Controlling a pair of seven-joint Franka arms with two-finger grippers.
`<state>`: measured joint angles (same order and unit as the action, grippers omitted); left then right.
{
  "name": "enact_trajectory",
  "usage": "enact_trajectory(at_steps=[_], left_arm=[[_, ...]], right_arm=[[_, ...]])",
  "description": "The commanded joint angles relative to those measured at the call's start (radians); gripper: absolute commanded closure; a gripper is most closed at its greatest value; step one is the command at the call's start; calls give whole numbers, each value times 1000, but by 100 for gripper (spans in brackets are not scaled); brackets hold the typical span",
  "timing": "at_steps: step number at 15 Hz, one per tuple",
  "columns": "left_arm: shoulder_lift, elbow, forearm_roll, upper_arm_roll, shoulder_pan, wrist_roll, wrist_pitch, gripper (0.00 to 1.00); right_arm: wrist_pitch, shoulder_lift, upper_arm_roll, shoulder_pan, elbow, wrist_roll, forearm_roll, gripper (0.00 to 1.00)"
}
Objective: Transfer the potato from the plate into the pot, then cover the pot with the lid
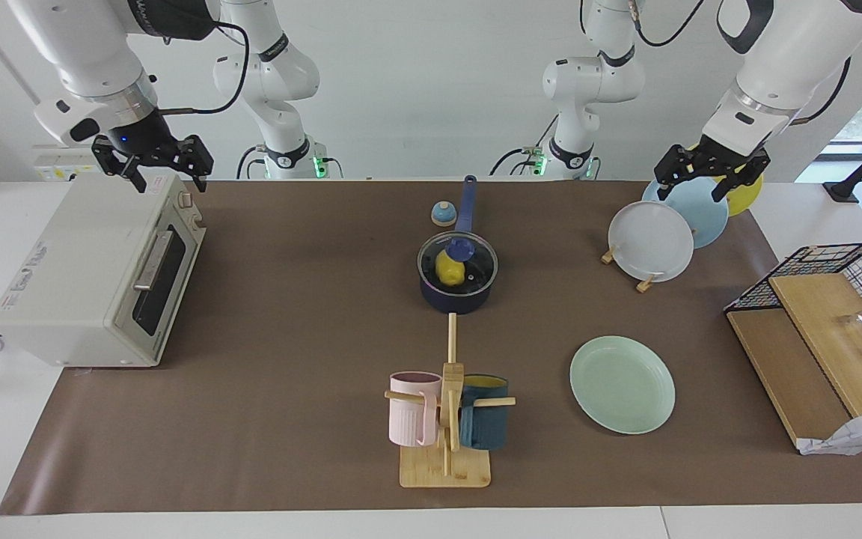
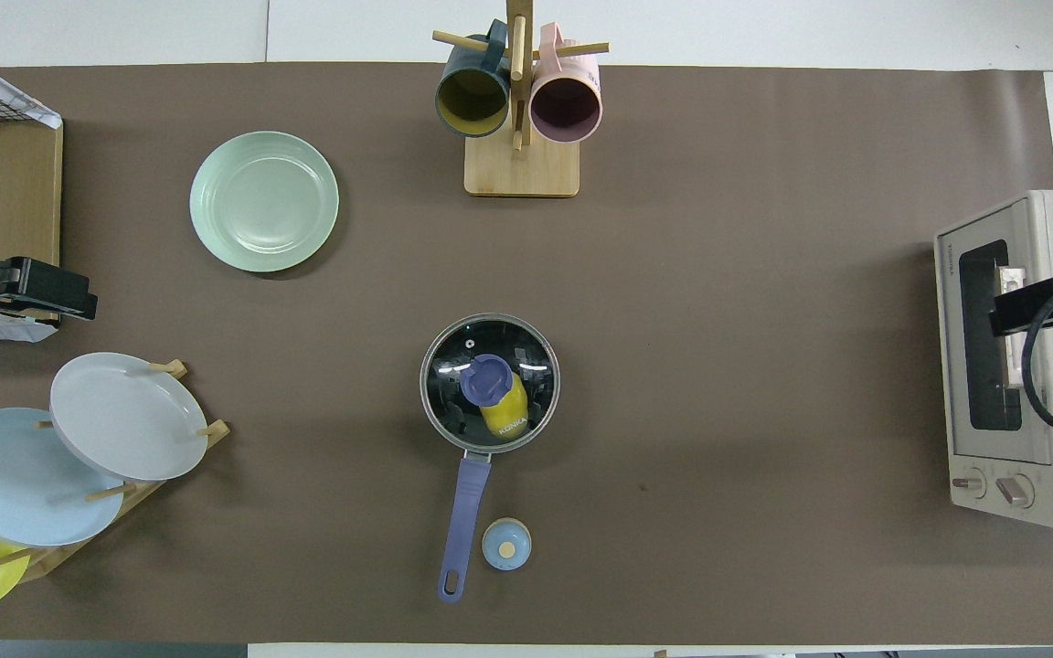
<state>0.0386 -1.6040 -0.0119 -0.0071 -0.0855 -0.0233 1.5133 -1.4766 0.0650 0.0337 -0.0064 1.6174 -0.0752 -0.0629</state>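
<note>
The yellow potato (image 1: 449,271) (image 2: 506,416) lies inside the dark blue pot (image 1: 455,299) at the middle of the mat. The clear glass lid (image 1: 477,263) (image 2: 526,361) with its blue knob sits on the pot. The pot's long handle (image 2: 464,512) points toward the robots. The mint-green plate (image 1: 622,384) (image 2: 263,201) lies bare, farther from the robots, toward the left arm's end. My left gripper (image 1: 693,187) hangs open near the rack of upright plates, holding nothing. Over the toaster oven, my right gripper (image 1: 167,180) is open too, with nothing in it.
A toaster oven (image 1: 94,273) stands at the right arm's end. A plate rack (image 1: 652,239) and a wire basket with wooden boards (image 1: 820,314) are at the left arm's end. A mug tree (image 1: 447,404) stands farther out than the pot, and a small bell (image 1: 443,214) sits beside the handle.
</note>
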Motion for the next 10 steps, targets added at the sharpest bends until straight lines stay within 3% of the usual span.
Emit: enact_trajectory(at_steps=[1, 10], left_arm=[[14, -10, 13, -5, 9, -14, -15, 0], [14, -10, 12, -5, 9, -14, -15, 0]], right_arm=[[28, -20, -5, -12, -50, -26, 11, 0], [-10, -19, -38, -43, 6, -14, 57, 0]])
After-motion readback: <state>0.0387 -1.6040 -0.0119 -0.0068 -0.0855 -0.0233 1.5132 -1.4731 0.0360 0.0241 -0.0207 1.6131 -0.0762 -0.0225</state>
